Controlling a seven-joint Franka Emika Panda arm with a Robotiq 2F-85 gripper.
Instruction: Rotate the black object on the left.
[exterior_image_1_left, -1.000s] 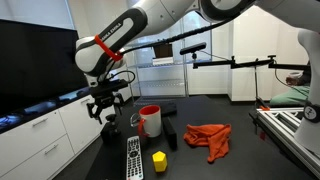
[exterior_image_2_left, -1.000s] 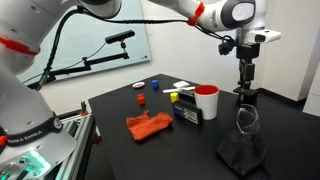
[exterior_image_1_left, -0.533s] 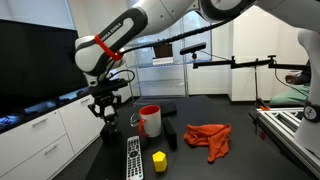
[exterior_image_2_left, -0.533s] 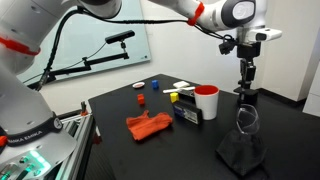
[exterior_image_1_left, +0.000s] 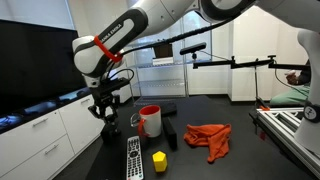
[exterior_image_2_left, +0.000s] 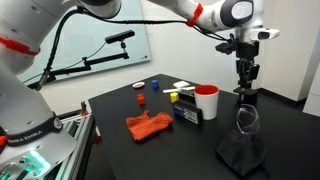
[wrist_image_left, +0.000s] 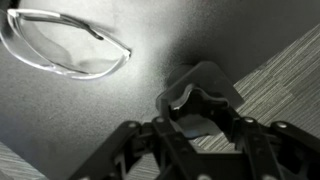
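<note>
Matte black desk (exterior_image_2_left: 185, 150), red-and-white mug (exterior_image_1_left: 150, 121), orange-red cloth (exterior_image_1_left: 208, 140), bright yellow block (exterior_image_1_left: 159, 161), pale grey remote (exterior_image_1_left: 133, 157) dotted with dark buttons, dull black object (wrist_image_left: 205, 85), clear colourless glasses (wrist_image_left: 65, 45), white arm (exterior_image_1_left: 130, 25) banded in red, grey finely striped carpet (wrist_image_left: 285, 90)

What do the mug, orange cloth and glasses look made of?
Mug: hard, smooth, white with a red rim, slight sheen; ceramic or plastic, cannot tell which.
Orange cloth: soft matte fabric, crumpled into folds.
Glasses: likely clear plastic; the dark table shows through the lens, and the edges glint.
</note>
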